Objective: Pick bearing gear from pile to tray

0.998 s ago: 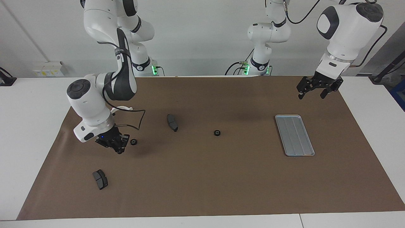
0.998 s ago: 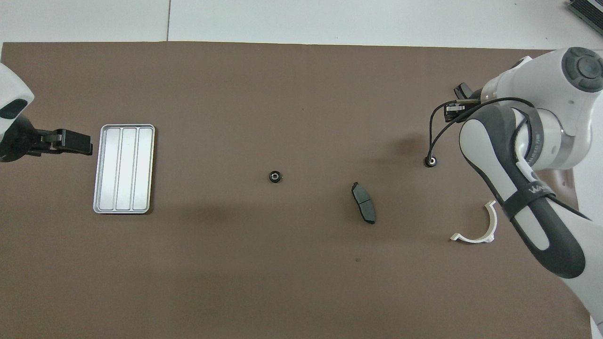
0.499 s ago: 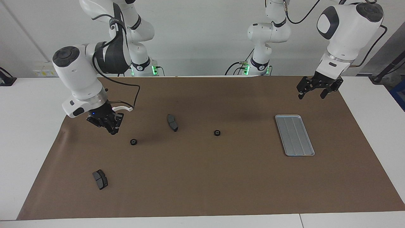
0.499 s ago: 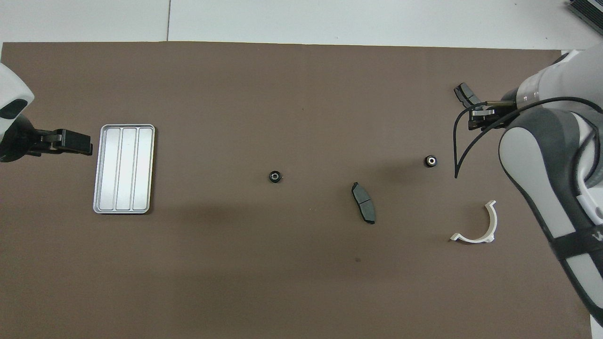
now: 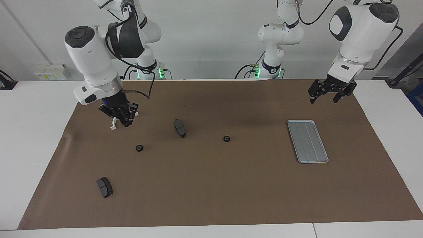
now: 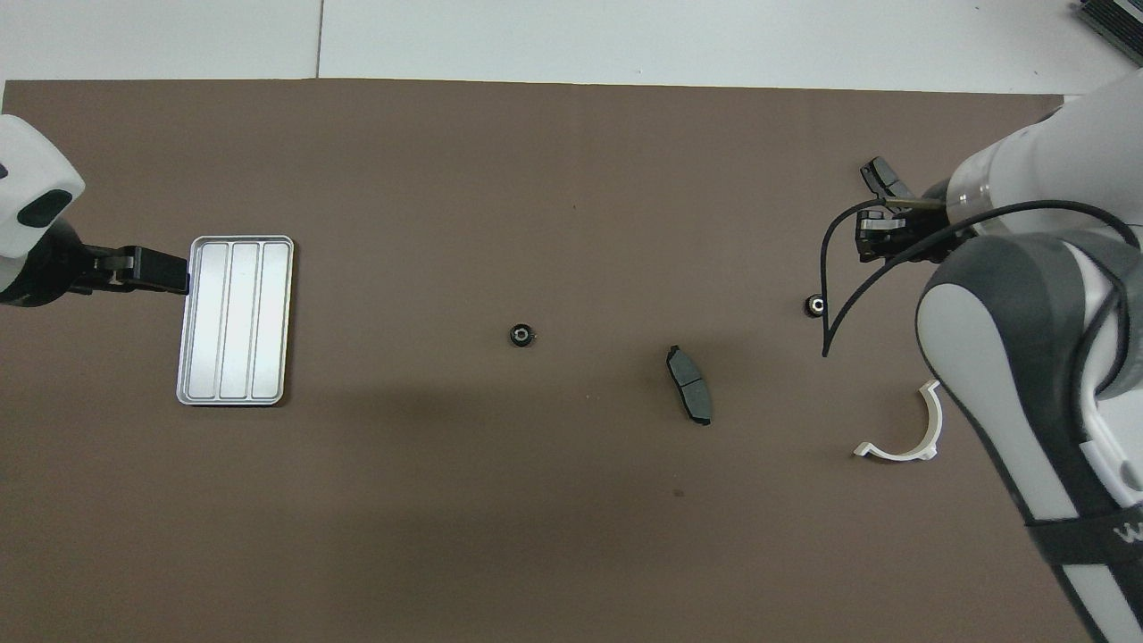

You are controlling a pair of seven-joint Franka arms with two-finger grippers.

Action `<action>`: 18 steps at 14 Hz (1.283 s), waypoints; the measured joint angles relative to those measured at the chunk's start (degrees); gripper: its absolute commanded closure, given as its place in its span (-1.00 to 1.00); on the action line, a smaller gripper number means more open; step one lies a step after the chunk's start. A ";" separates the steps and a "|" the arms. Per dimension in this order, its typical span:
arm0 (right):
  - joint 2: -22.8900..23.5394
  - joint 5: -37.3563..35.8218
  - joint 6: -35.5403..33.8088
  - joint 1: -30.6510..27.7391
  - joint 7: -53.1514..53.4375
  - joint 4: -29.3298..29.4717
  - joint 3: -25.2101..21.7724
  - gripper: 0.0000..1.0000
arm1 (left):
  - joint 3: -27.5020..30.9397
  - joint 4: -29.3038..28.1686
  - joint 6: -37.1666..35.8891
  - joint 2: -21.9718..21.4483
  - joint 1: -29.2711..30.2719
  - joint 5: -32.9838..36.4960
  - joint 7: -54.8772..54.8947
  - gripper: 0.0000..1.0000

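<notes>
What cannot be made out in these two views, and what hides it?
- White bracket: facing view, the raised right tool covers its middle; only the ends show.
- Anything between the right tool's shut tips: too small in both views.
- Brake pad farthest from the robots: overhead view, partly covered by the right tool.
- Gear at the right arm's end: overhead view, a black cable crosses its edge; teeth too small.

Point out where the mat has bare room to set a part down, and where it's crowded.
Bare mat lies between the tray and the middle gear, and along the mat edge farthest from the robots. The right arm's end is crowded: second gear, two brake pads, white bracket and the raised right gripper.
</notes>
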 measured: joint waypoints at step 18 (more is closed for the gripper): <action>2.36 -0.30 8.04 0.41 17.70 -3.51 11.29 1.00 | -1.21 1.99 26.87 25.85 -27.04 -0.83 -37.70 -1.00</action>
